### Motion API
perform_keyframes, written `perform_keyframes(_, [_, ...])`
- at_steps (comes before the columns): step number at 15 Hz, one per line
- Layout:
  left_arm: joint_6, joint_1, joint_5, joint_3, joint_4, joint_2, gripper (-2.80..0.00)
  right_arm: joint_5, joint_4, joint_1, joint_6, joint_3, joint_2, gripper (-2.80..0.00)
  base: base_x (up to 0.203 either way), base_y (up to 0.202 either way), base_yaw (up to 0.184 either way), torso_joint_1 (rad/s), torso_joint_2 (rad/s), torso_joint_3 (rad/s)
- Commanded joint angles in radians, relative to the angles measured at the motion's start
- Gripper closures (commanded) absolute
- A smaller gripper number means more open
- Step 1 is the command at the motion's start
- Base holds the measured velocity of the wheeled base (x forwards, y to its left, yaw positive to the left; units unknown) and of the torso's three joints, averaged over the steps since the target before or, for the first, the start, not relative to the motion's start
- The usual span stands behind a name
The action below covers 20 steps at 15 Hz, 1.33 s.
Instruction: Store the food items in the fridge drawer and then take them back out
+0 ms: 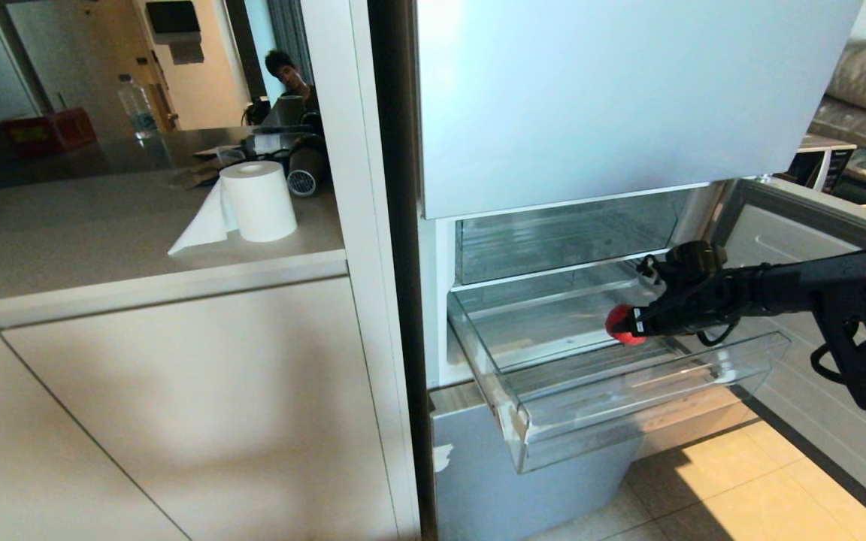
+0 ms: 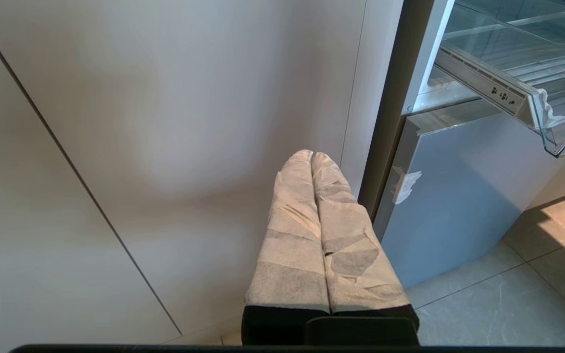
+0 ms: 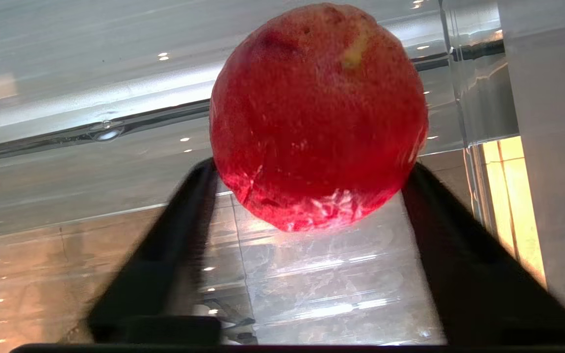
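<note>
right up against the right wrist camera sits a red food item (image 3: pixel 318 117), round and matte, with a small yellowish fleck near its top. the 2 black fingers (image 3: pixel 165 255) of the right gripper (image 1: pixel 623 324) stand on either side of it, their tips at its flanks. whether they are pressing on it or only framing it i cannot tell; one finger looks smeared. under the fruit lies the ribbed clear floor of the fridge drawer (image 3: pixel 312 284).

from the head view the right arm reaches in from the right, roughly level, over the pulled-out fridge drawer (image 1: pixel 651 409). the red lump (image 1: pixel 616 324) shows at the gripper's tip, above the drawer's middle, towards its back. a second clear bin (image 1: pixel 553 237) sits further in above it, under the pale silvery-blue upper front (image 1: pixel 591 98). below the drawer is another pale front (image 1: pixel 478 481), and the fridge door (image 1: pixel 801 233) stands open on the right.

the left gripper (image 2: pixel 312 157) hangs low beside the white cabinet panel (image 2: pixel 165 122), its 2 paper-wrapped fingers pressed together with nothing between them, well apart from the drawer (image 2: pixel 532 103), whose corner shows at the edge of that view.

on the counter (image 1: pixel 102 240) to the left stands a roll of paper towel (image 1: pixel 256 199) with a sheet trailing off. a water bottle (image 1: pixel 137 105) and a red box (image 1: pixel 49 129) stand farther back, and a person (image 1: pixel 290 79) is seated behind the counter.
</note>
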<state>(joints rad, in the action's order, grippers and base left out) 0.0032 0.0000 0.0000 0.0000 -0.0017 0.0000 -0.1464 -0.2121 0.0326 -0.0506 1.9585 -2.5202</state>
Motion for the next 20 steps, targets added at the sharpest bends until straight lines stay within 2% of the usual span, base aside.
perform_keyframes(1, [0.000,0.000,0.000,0.002,-0.001,0.000,0.00,-0.001,-0.001,0.000,0.000,0.000,0.000,0.00,0.000,0.000,0.000,0.000,0.00,0.000])
perform_keyframes(5, [0.000,0.000,0.000,0.002,-0.001,0.000,0.00,-0.001,-0.003,0.000,-0.001,0.001,0.019,0.00,0.000,0.000,0.000,0.000,0.00,0.000])
perform_keyframes(9, [0.000,0.000,0.000,0.002,0.000,0.001,0.00,-0.001,-0.034,0.003,-0.002,-0.010,0.129,0.00,0.000,0.000,0.000,0.000,0.00,0.000])
perform_keyframes(15, [0.000,0.000,0.000,0.002,0.000,0.000,0.00,0.002,-0.052,0.001,-0.003,-0.155,0.336,0.00,0.000,0.000,0.000,0.000,0.00,0.000])
perform_keyframes(20, [0.000,0.000,0.000,0.002,-0.001,0.000,0.00,0.003,-0.052,-0.012,-0.003,-0.377,0.697,0.00,0.000,0.000,0.000,0.000,0.00,0.000])
